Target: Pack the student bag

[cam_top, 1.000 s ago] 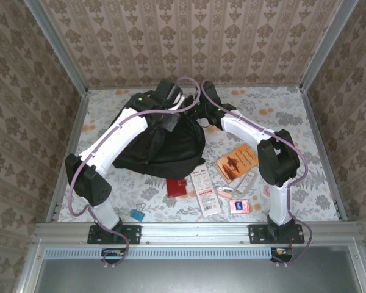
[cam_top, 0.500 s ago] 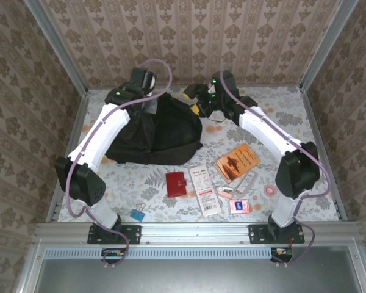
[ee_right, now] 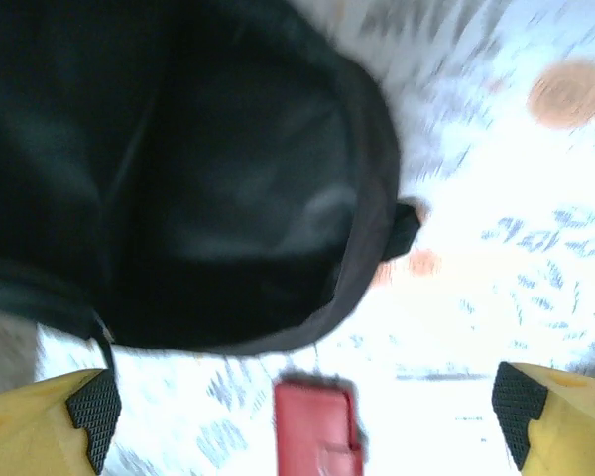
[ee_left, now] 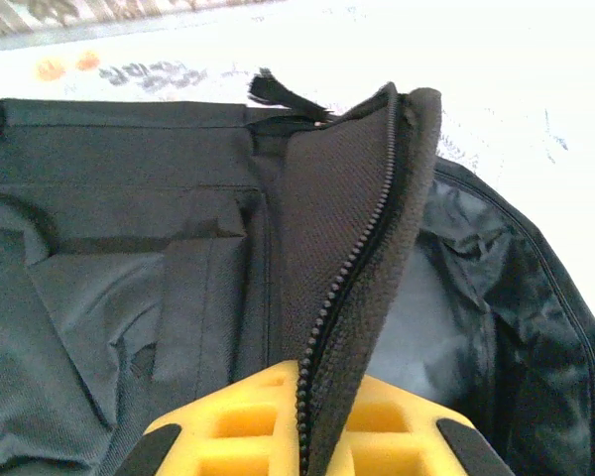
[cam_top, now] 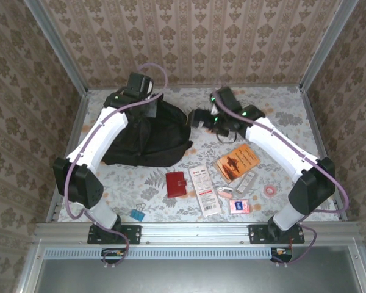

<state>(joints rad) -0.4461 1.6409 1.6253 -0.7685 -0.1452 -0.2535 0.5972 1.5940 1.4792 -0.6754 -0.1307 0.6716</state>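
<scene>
Gripping the zippered edge of the student bag [cam_top: 151,137], left gripper [ee_left: 312,444] is clamped tight. Bag lies far-left on table [cam_top: 274,104]. Right gripper [ee_right: 307,407] gapes wide, empty, beside it.

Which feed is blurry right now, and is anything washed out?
Right wrist: smeared throughout, the student bag and red wallet soft-edged, the tablecloth glaring white. Left wrist: sharp on the bag's zipper, the cloth behind it blown out. Top external: sharp, evenly lit, no glare.
</scene>
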